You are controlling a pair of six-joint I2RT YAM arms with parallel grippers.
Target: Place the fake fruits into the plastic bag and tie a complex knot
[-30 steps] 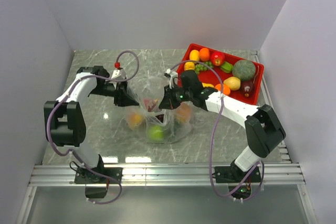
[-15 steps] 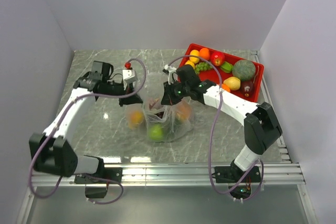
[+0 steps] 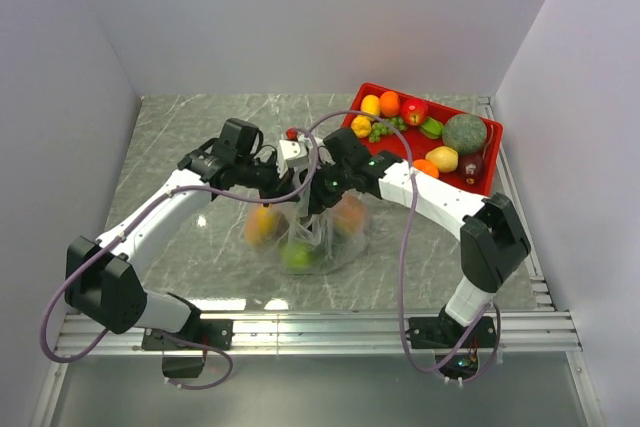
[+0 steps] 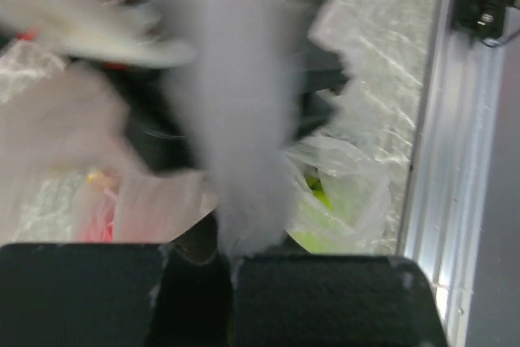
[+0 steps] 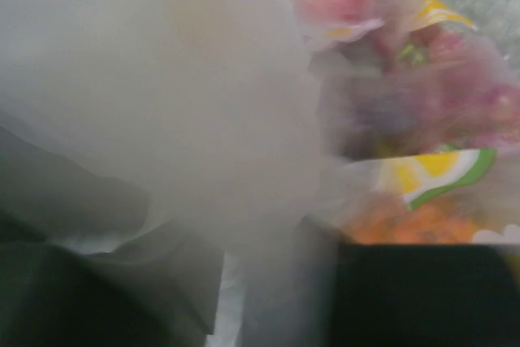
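The plastic bag [image 3: 322, 239] lies mid-table with fake fruits inside: an orange one [image 3: 262, 225], a green one [image 3: 297, 255] and another orange one [image 3: 348, 215]. Both grippers meet over its bunched neck. My left gripper [image 3: 300, 179] is shut on a whitish strand of film [image 4: 236, 119] that rises from between its pads [image 4: 230, 262]. My right gripper [image 3: 322, 192] stands with its jaws apart [image 5: 276, 282], and loose film [image 5: 162, 79] drapes through the gap. The knot is hidden under the two grippers. Both wrist views are blurred.
The red tray [image 3: 488, 179] at the back right holds several more fruits, among them a green melon [image 3: 464, 133], grapes [image 3: 382, 129] and a red apple [image 3: 414, 110]. White walls close the table on three sides, and a metal rail [image 3: 320, 325] runs along the near edge.
The left arm swung from the left side to over the bag's neck, and its jaws shut on the film. The right gripper's jaws, shut before, have come apart.
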